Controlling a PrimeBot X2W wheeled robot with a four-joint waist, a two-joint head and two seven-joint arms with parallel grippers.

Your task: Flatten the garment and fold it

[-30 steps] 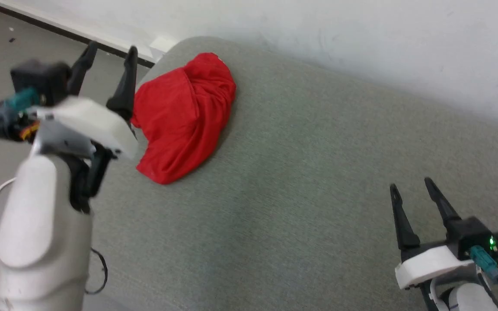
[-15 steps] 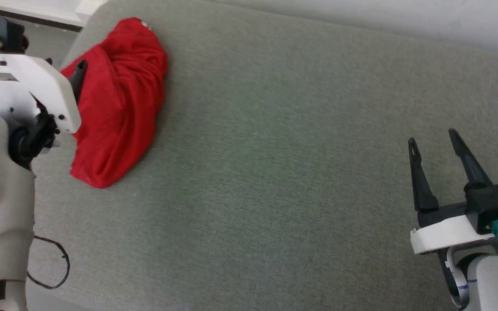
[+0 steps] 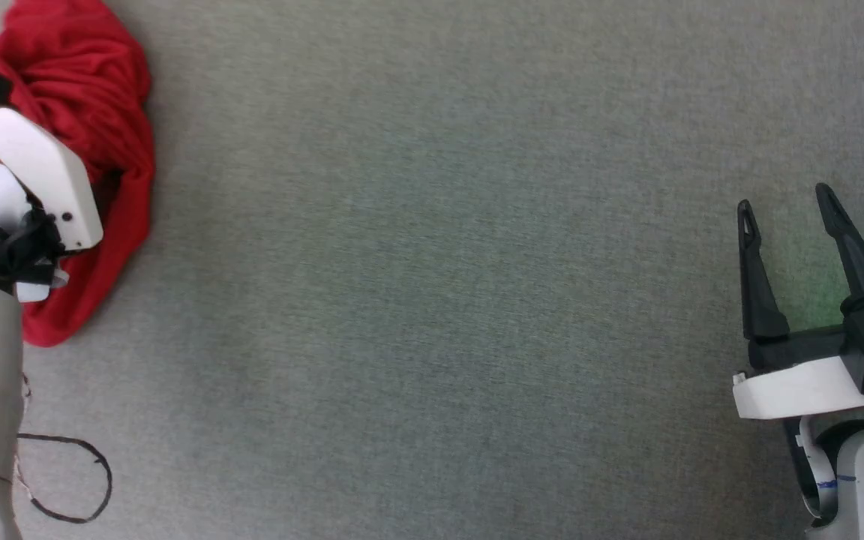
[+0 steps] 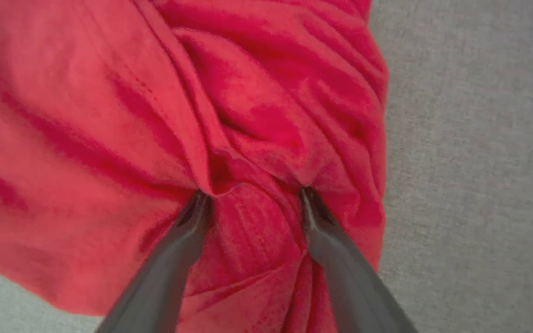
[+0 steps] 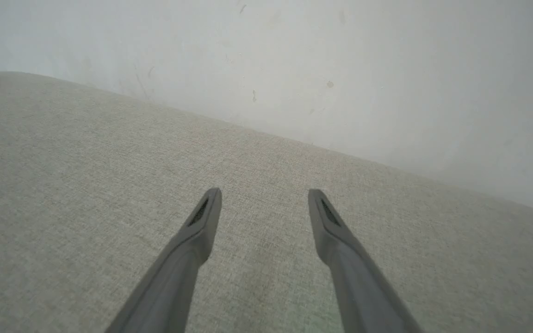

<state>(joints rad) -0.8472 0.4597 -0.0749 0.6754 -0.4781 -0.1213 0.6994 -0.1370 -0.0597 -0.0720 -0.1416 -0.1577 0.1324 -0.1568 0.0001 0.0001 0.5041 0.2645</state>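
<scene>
Left end effector (image 4: 252,194) splayed, tips denting garment (image 4: 86,115) — wrist view

- The garment (image 3: 102,90) lies on the upholstered surface (image 3: 432,300).
- The left gripper (image 4: 253,194) is at the garment, fingertips sunk in its folds.
- The right gripper (image 3: 784,198) is well right of the garment, above the surface.

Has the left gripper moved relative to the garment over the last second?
Yes. The left gripper went from beside the garment onto it, jaws open, tips pressed into the cloth.
</scene>
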